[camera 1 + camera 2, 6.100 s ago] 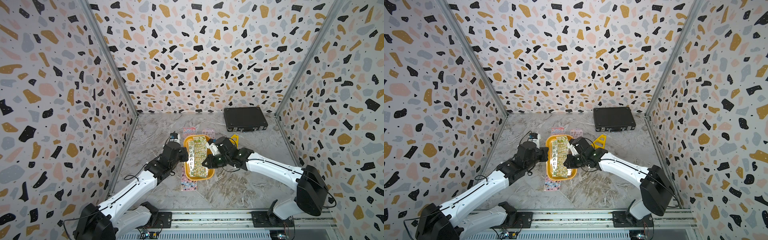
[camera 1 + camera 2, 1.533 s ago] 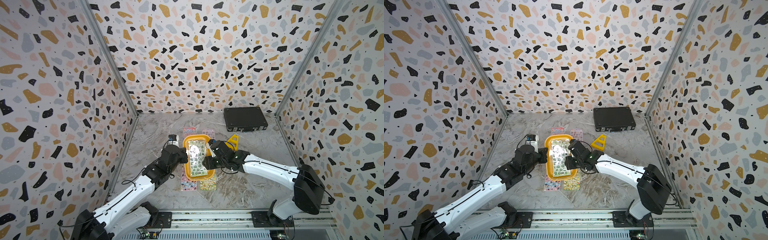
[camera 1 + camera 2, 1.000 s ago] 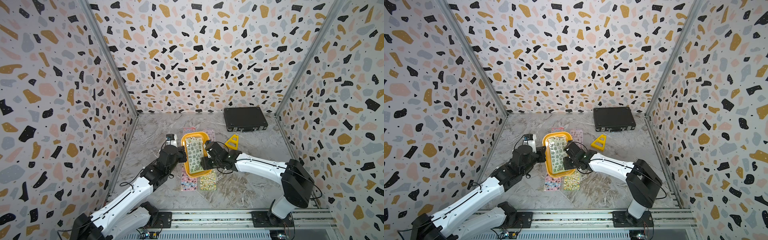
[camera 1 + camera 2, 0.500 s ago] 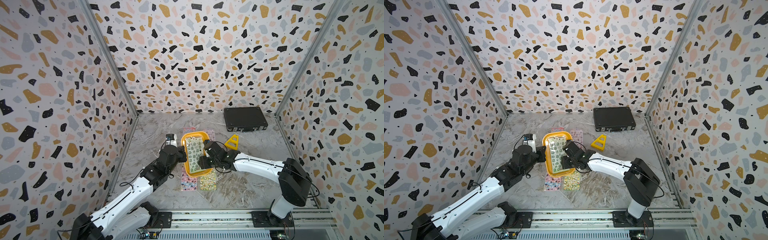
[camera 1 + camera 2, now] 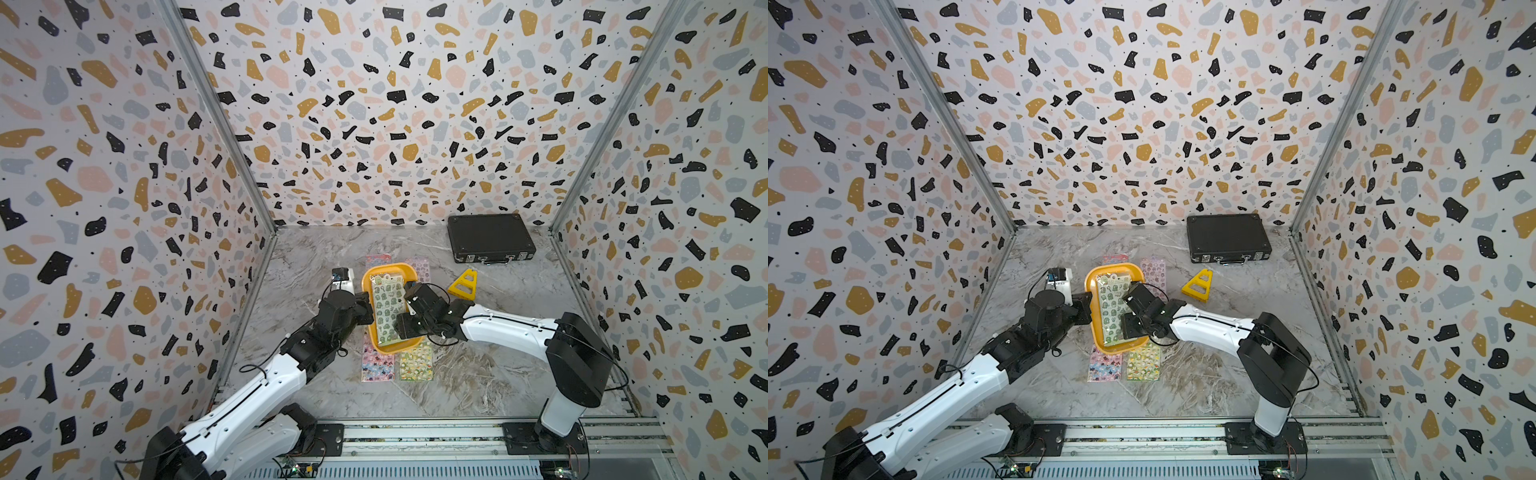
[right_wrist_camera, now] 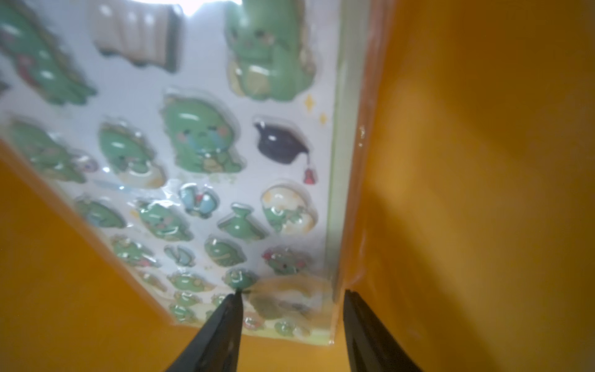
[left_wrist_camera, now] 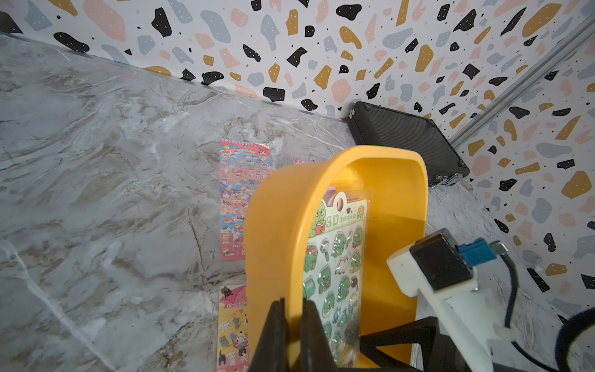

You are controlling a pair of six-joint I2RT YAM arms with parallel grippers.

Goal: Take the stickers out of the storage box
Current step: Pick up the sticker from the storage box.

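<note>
The yellow-orange storage box [image 5: 384, 268] [image 5: 1092, 291] sits mid-table, raised and tipped, overlapping sheets lying on the table. My left gripper [image 5: 368, 307] [image 7: 293, 302] is shut on the box's left wall [image 7: 277, 232]. One green dinosaur sheet of stickers [image 5: 386, 303] [image 5: 1111, 303] [image 7: 335, 257] lies inside. My right gripper [image 5: 401, 328] [image 6: 293, 291] is open inside the box [image 6: 483, 161], at the near corner of the green sheet [image 6: 209, 145]. One fingertip touches the sheet's face and the other stands past its edge. Other stickers lie outside: pink [image 5: 378, 259], purple [image 5: 419, 266], pink-blue [image 5: 371, 365], yellow-green [image 5: 415, 363].
A black briefcase [image 5: 490, 243] rests at the back right against the wall. A yellow triangular piece [image 5: 463, 284] lies right of the box, close behind my right wrist. Patterned walls close in three sides, and a metal rail runs along the front.
My right gripper has slid further into the box toward the green sheet's near corner, and its jaws have widened slightly. The left gripper keeps its hold on the raised box.
</note>
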